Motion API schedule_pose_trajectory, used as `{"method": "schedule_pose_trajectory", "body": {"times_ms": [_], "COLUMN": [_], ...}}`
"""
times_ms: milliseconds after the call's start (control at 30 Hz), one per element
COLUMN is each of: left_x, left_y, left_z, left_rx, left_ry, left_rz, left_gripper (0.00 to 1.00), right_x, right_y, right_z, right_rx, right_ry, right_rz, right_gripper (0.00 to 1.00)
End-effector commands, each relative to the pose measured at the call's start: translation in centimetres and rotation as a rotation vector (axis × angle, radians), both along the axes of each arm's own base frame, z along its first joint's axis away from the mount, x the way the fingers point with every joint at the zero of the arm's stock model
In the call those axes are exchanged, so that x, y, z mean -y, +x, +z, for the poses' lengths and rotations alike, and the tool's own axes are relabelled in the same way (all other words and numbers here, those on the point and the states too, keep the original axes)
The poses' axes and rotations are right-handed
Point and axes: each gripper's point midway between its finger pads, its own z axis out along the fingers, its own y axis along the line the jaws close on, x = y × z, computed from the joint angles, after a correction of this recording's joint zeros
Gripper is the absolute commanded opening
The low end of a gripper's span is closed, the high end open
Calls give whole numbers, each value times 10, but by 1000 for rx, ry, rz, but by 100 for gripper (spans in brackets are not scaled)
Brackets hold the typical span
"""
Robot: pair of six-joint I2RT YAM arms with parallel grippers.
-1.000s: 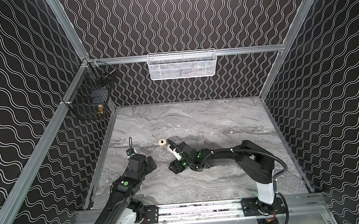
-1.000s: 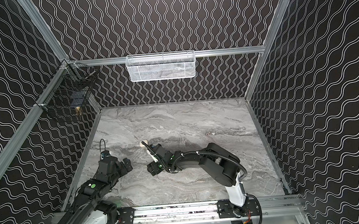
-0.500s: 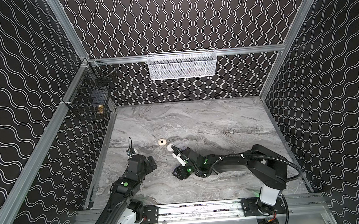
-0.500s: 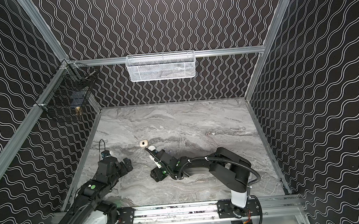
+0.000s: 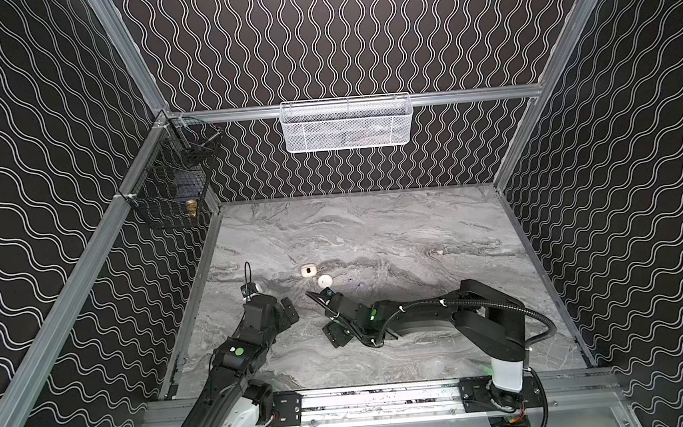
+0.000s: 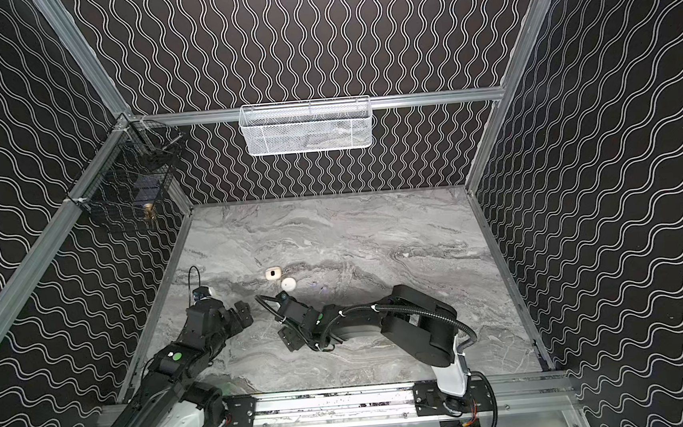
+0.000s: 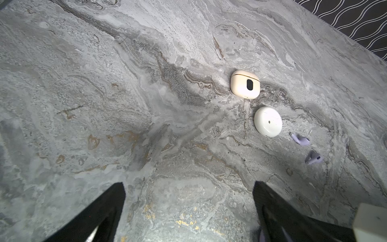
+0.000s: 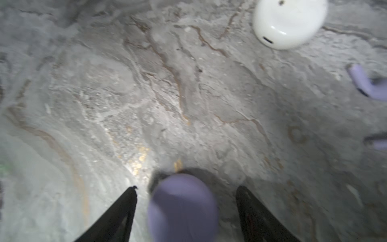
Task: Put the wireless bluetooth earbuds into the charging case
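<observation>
A lavender charging case (image 8: 182,207) lies blurred on the marble between the fingers of my right gripper (image 8: 186,188), which stands open with a gap on either side of it. In both top views that case is hidden under the right gripper (image 5: 333,328). Two lavender earbuds (image 7: 300,140) (image 7: 313,159) lie loose on the table beside a white round case (image 7: 268,121); in a top view they are faint specks (image 6: 314,285). My left gripper (image 7: 188,184) is open over bare marble, well short of these things.
A cream case (image 5: 307,271) with a dark oval mark lies just behind the white round case (image 5: 324,281). A white mesh basket (image 5: 347,123) hangs on the back wall and a black wire basket (image 5: 171,186) on the left wall.
My right arm has drawn back toward the table's front, uncovering the white round case. The left arm has stayed where it was.
</observation>
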Motion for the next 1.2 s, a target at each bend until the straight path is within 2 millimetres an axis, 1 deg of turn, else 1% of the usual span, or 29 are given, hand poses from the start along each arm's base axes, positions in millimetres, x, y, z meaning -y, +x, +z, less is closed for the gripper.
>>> {"method": "schedule_pose_trajectory", "body": {"times_ms": [0, 33, 67, 167, 233, 367, 567, 600, 667, 767, 900, 1067, 1167], "left_x": [1, 1, 1, 1, 1, 1, 1, 1, 1, 1, 1, 1, 1], "left_y": [2, 2, 2, 2, 2, 2, 3, 3, 2, 2, 2, 2, 2], "left_z": [2, 2, 2, 2, 2, 2, 3, 2, 2, 1, 2, 2, 2], "left_rx": [15, 15, 14, 15, 16, 15, 17, 15, 14, 14, 15, 14, 14], "left_ry": [6, 8, 7, 8, 5, 8, 7, 7, 7, 7, 6, 6, 7], "left_rz": [-12, -12, -12, -12, -14, -11, -11, -13, -13, -13, -13, -13, -15], "left_gripper": [98, 99, 99, 99, 99, 99, 99, 99, 98, 99, 99, 98, 99], "right_x": [8, 10, 8, 6, 4, 0, -2, -3, -3, -3, -1, 3, 4], "right_y": [4, 4, 4, 2, 0, -5, -11, -11, -15, -17, -16, -15, -16], "right_z": [4, 2, 15, 23, 24, 19, 9, 10, -3, -11, -18, -20, -17], "right_rx": [41, 43, 54, 64, 65, 54, 56, 60, 60, 71, 79, 89, 91], "right_ry": [-33, -36, -5, 16, 19, 17, -25, -28, -70, -104, -131, -144, -138], "right_rz": [-14, -13, -8, 19, 45, 76, 93, 97, 107, 108, 97, 86, 87], "right_gripper": [78, 78, 78, 79, 80, 81, 80, 79, 76, 71, 67, 57, 56]}}
